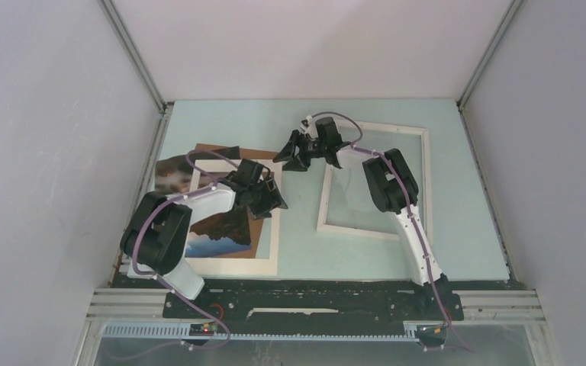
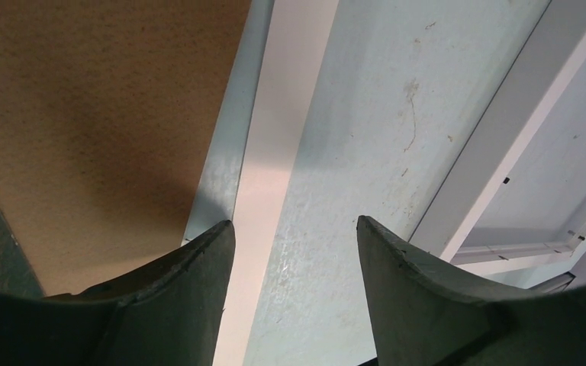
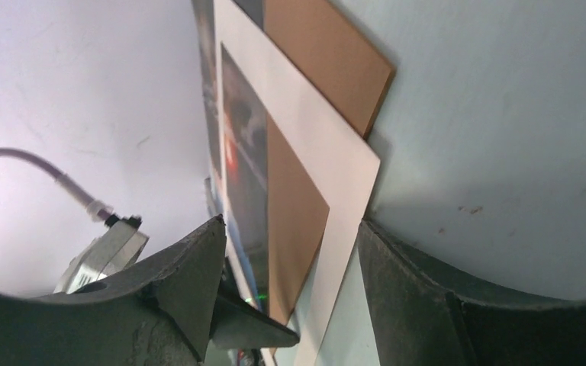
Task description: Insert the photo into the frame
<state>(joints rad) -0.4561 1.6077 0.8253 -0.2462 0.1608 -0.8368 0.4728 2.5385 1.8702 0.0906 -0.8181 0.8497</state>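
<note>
The photo [image 1: 268, 255], a print with a dark sky picture under a separate wide white mat, lies flat at the left of the table, overlapping a brown backing board [image 1: 256, 229]. My left gripper [image 1: 269, 200] hovers low over the mat's right border, open. In the left wrist view the white border [image 2: 275, 114] runs up between the left gripper's [image 2: 294, 225] spread fingers, and nothing is pinched. The white frame [image 1: 374, 231] with its clear pane lies at the right. My right gripper [image 1: 296, 156] is open between the photo and the frame. In its wrist view the right gripper [image 3: 290, 225] faces the mat's corner.
The brown backing board [image 2: 107, 114] fills the left of the left wrist view, with the frame's rail [image 2: 488, 152] at the right. In the right wrist view the board [image 3: 328, 53] juts out beyond the mat. Pale walls enclose the blue-green table [image 1: 297, 244] on three sides.
</note>
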